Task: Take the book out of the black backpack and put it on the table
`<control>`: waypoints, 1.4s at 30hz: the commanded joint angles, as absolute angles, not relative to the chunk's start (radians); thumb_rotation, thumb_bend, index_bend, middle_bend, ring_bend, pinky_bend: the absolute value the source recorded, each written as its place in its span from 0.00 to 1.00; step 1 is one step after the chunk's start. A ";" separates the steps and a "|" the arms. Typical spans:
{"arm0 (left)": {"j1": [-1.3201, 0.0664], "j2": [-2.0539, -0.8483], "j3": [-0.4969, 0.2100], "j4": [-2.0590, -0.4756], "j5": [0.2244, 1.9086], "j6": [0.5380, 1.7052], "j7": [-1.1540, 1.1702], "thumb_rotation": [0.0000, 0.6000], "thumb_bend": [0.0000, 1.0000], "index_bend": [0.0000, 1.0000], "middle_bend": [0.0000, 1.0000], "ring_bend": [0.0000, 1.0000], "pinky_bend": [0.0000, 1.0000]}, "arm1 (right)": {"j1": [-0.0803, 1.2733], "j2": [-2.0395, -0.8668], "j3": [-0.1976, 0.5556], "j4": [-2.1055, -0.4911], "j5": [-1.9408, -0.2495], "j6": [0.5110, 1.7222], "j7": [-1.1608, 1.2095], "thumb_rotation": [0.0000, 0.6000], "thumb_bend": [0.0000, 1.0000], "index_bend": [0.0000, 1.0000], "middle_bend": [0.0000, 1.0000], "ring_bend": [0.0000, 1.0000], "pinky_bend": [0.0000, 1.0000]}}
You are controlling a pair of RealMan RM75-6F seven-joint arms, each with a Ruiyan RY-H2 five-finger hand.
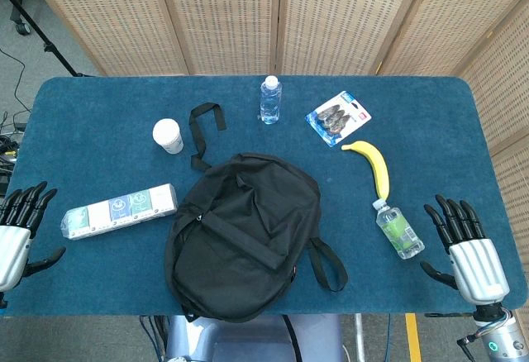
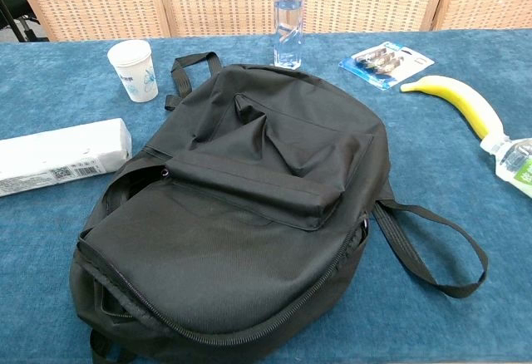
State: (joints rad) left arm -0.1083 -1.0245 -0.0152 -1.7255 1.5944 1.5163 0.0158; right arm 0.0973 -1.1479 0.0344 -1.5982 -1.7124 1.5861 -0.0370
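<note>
The black backpack (image 1: 244,234) lies flat in the middle of the blue table (image 1: 99,122), its straps trailing to the back and to the right. In the chest view the backpack (image 2: 249,206) fills the frame, and its main zipper gapes along the near edge. No book shows in either view. My left hand (image 1: 21,230) hovers over the table's near left edge with its fingers spread, holding nothing. At the near right edge my right hand (image 1: 463,242) hovers the same way, fingers apart and empty. Both hands are well apart from the backpack and out of the chest view.
A long white box (image 1: 120,210) lies left of the backpack. A paper cup (image 1: 168,135), a clear water bottle (image 1: 270,100) and a blister pack (image 1: 338,117) stand behind it. A banana (image 1: 374,166) and a small green bottle (image 1: 397,228) lie near my right hand.
</note>
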 commanded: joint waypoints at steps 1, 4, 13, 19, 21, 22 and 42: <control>-0.108 -1.024 -0.016 -1.724 1.594 1.517 0.016 1.00 0.19 0.00 0.00 0.00 0.00 | 0.102 -1.143 0.026 -1.600 -1.723 1.579 -0.023 1.00 0.00 0.04 0.00 0.00 0.00; -0.106 -1.022 -0.017 -1.724 1.592 1.519 0.011 1.00 0.20 0.00 0.00 0.00 0.00 | 0.111 -1.139 0.013 -1.593 -1.739 1.563 0.005 1.00 0.00 0.04 0.00 0.00 0.00; -0.108 -1.027 -0.021 -1.721 1.577 1.510 0.024 1.00 0.20 0.00 0.00 0.00 0.00 | 0.248 -1.140 -0.088 -1.507 -1.959 1.463 0.286 1.00 0.00 0.04 0.00 0.00 0.00; -0.113 -1.040 -0.031 -1.715 1.548 1.494 0.043 1.00 0.20 0.00 0.00 0.00 0.00 | 0.365 -1.191 -0.108 -1.504 -2.072 1.392 0.345 1.00 0.00 0.07 0.00 0.00 0.00; -0.113 -1.041 -0.034 -1.715 1.541 1.492 0.044 1.00 0.20 0.00 0.00 0.00 0.00 | 0.399 -1.211 -0.102 -1.512 -2.083 1.356 0.332 1.00 0.00 0.09 0.00 0.00 0.00; -0.114 -1.041 -0.035 -1.715 1.538 1.491 0.045 1.00 0.20 0.00 0.00 0.00 0.00 | 0.412 -1.222 -0.099 -1.513 -2.087 1.340 0.320 1.00 0.00 0.10 0.00 0.00 0.00; -0.112 -1.029 -0.042 -1.708 1.521 1.487 0.007 1.00 0.21 0.00 0.00 0.00 0.00 | 0.532 -1.454 -0.081 -1.533 -2.055 1.159 0.099 1.00 0.00 0.23 0.12 0.03 0.12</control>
State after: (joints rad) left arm -0.1126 -1.0296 -0.0424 -1.7079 1.5201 1.4862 0.0079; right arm 0.5245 -1.4338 -0.0877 -1.5377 -2.0700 1.1684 0.1124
